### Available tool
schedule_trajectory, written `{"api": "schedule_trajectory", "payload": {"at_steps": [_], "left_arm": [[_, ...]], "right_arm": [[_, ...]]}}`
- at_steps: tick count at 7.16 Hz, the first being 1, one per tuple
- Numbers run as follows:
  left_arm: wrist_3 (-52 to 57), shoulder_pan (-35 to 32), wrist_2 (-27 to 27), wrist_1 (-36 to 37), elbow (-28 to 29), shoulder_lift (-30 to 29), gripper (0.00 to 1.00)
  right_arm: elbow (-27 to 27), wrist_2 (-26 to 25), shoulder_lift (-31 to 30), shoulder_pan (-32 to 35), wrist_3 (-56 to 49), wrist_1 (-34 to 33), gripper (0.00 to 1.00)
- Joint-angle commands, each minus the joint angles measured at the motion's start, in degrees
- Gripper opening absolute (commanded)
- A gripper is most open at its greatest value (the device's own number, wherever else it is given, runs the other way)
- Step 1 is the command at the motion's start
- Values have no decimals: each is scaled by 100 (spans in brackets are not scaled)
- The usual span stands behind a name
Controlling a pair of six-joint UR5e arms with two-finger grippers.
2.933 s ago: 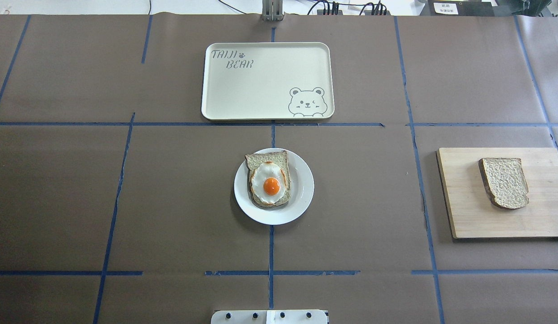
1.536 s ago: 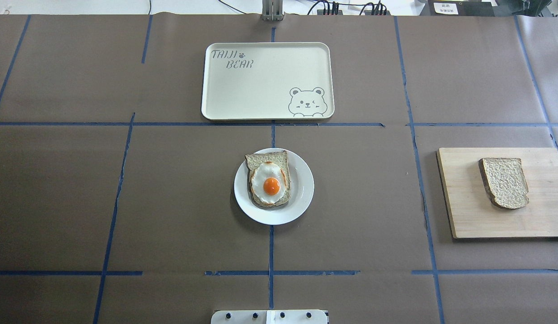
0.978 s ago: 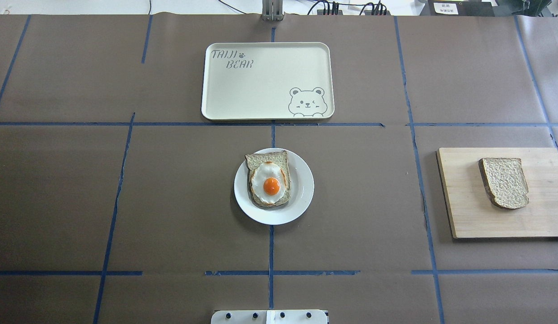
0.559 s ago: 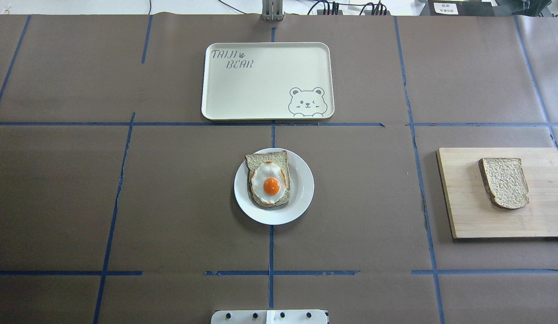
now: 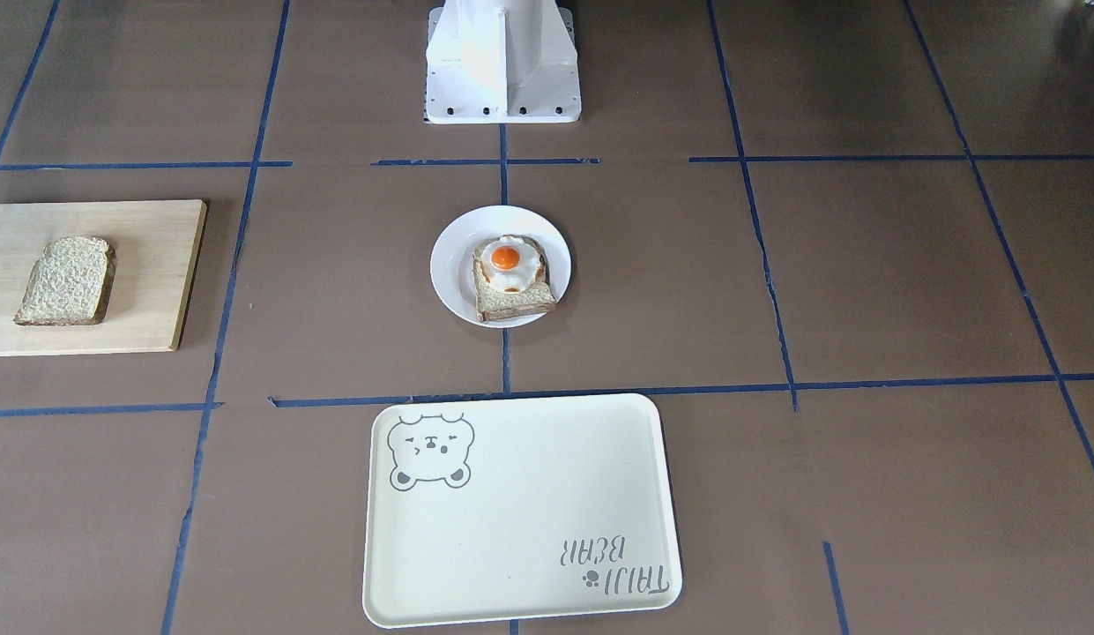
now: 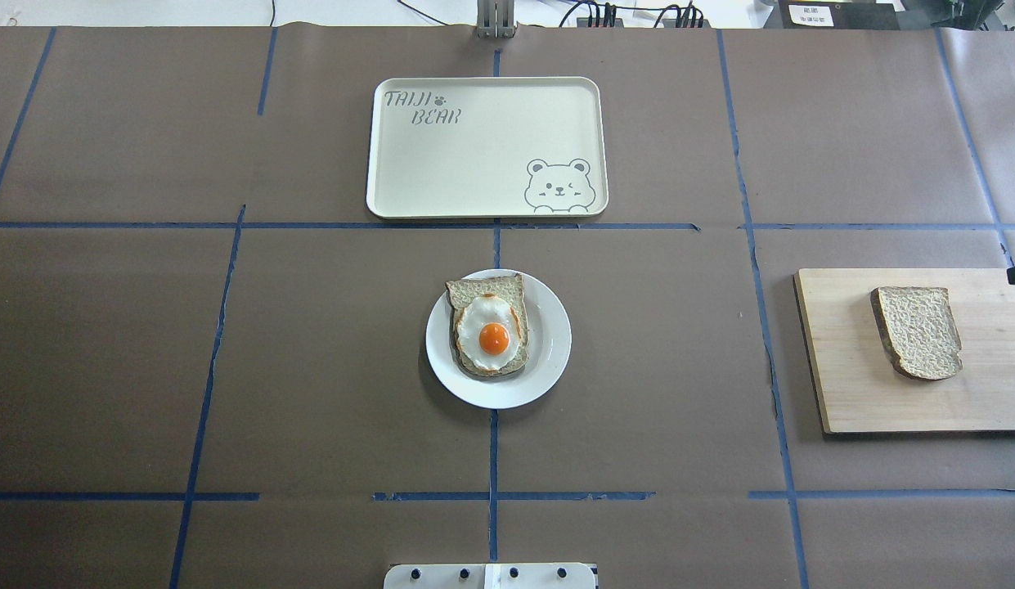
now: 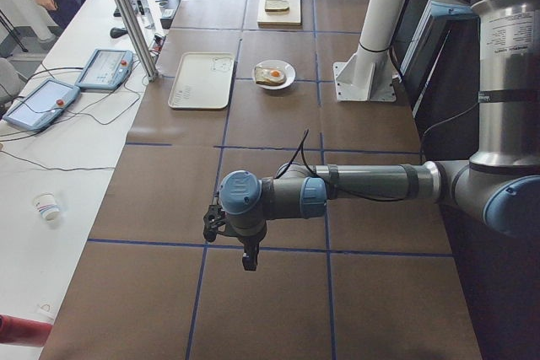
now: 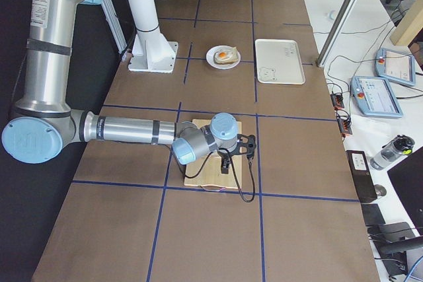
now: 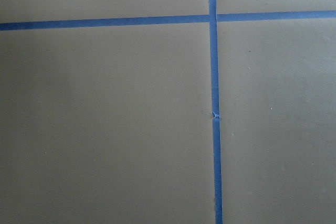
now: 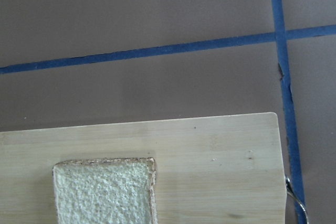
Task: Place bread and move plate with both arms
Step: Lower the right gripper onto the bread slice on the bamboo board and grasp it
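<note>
**Both hands out at the desk ends, bread on the board, plate mid-desk**

Writing: the cream tray (image 6: 474, 164) reads "TAIJI BEAR" with a paw mark in one corner. A winking bear is drawn in the opposite corner. No other text is legible.

Right hand (image 8: 227, 156): it hovers over the outer far corner of the wooden board (image 6: 851, 384). Only a sliver shows overhead at the frame edge, so I can't tell whether the fingers are apart or together. The bread (image 6: 918, 330) lies flat on the board, below the hand and offset toward the robot side. It touches nothing but the board. The right wrist view shows the board's corner and two corners of the slice.

Left hand (image 7: 213, 223): it hangs over the desk (image 6: 106, 368) at the opposite end, well apart from everything. It shows in the side view only, so finger state is again unknown. Under it the wrist view shows brown cover and a cross of blue tape.

Plate (image 6: 554, 348): it sits between the two hands, well apart from both, straight out from the white base (image 5: 502, 62). It holds a darker slice topped with a fried egg (image 6: 492, 335) (slice offset toward the left-hand side, bare rim on the other).

Edges: the tray sits beyond the plate, with a tape line between them. Brown desk separates the plate from the tray and from the board.
</note>
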Motion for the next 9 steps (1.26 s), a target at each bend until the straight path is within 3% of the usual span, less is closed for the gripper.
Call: {"api": "schedule_trajectory", "payload": {"at_steps": [1,3,4,8,9], "left_arm": [[0,0,0,0,-2,5,100],[0,0,0,9,-46,5,100],[0,-9,0,0,-46,5,100],[0,-9,0,9,-108,5,100],[0,-9,0,9,-108,5,100]], "right_arm": [[-13,-401,-7,-595,382,290,100],[-22,-481,10,-912,462,291,99],[-48,-526,19,-1035,514,291,94],[-233,-535,63,-1142,558,282,61],[-250,-535,63,-1151,558,282,58]]}}
